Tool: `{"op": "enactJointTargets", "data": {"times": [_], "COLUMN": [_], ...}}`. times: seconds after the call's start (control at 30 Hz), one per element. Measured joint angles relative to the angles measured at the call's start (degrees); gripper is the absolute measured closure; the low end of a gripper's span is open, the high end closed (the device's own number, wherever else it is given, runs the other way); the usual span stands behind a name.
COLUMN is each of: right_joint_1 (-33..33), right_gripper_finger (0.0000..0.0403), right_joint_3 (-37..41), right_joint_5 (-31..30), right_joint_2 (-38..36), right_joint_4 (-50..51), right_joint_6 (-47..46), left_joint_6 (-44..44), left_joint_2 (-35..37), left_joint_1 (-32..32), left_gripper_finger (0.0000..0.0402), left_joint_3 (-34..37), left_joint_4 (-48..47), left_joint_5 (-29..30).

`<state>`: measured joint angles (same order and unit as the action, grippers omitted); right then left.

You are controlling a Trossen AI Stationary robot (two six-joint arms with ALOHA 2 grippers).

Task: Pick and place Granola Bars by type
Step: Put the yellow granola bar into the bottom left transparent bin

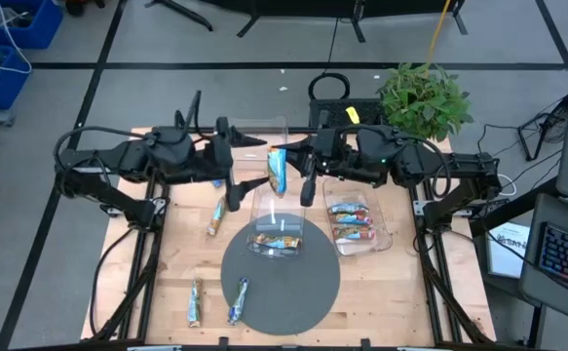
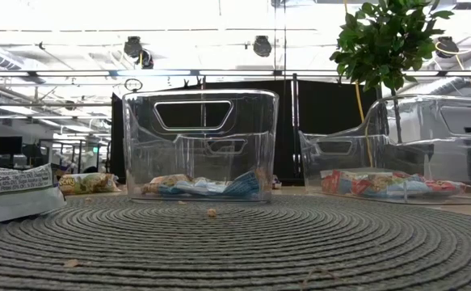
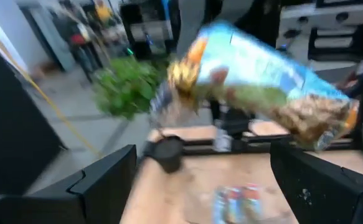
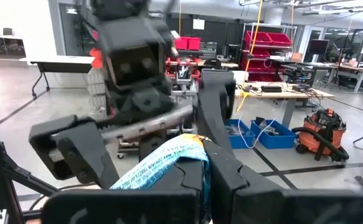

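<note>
Granola bars in foil wrappers number eight in the high view. One blue bar (image 1: 278,172) hangs above the clear plastic bin (image 1: 260,201) standing on the round grey woven mat (image 1: 303,292), pinched by the right gripper (image 1: 285,156), whose fingers are clamped tight on its end. One bluish bar lies inside that bin. Three red-marked bars (image 1: 351,220) lie in a second clear bin (image 1: 386,226) just right of the mat. Three more rest loose: one tan bar (image 1: 216,216) left of the mat's bin, one (image 1: 195,303) off the mat's left edge, one blue bar (image 1: 238,299) on that edge. The left gripper (image 1: 243,164) waits beside the held bar, fingers spread wide and empty.

The right wrist view shows the pinch on the wrapper (image 4: 162,163); the low view shows neither gripper.
</note>
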<state>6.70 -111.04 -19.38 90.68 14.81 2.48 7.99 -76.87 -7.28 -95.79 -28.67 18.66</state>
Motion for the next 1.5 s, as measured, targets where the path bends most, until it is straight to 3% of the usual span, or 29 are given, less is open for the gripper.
{"op": "enactJointTargets", "data": {"times": [0.5,0.83,1.23,1.5], "right_joint_1": [-0.37,-0.37,-0.37,-0.37], "right_gripper_finger": [0.0403,0.0403,0.0403,0.0403], "right_joint_3": [0.0,0.0,0.0,0.0], "right_joint_5": [0.13,0.15,0.17,0.2], "right_joint_2": [-0.01,-0.01,-0.01,-0.01], "right_joint_4": [0.5,0.5,0.37,0.44], "right_joint_6": [0.35,0.35,0.35,0.73], "left_joint_6": [-22.92,-26.55,-28.72,-29.32], "left_joint_2": [0.36,-0.82,-3.23,-4.06], "left_joint_1": [5.77,6.89,6.87,6.85], "left_gripper_finger": [0.0034,0.0034,0.0034,0.0048], "left_joint_3": [0.04,0.04,-0.13,0.0], "left_joint_4": [-4.16,5.49,10.05,9.38], "left_joint_5": [-23.13,-26.6,-31.12,-29.35]}}
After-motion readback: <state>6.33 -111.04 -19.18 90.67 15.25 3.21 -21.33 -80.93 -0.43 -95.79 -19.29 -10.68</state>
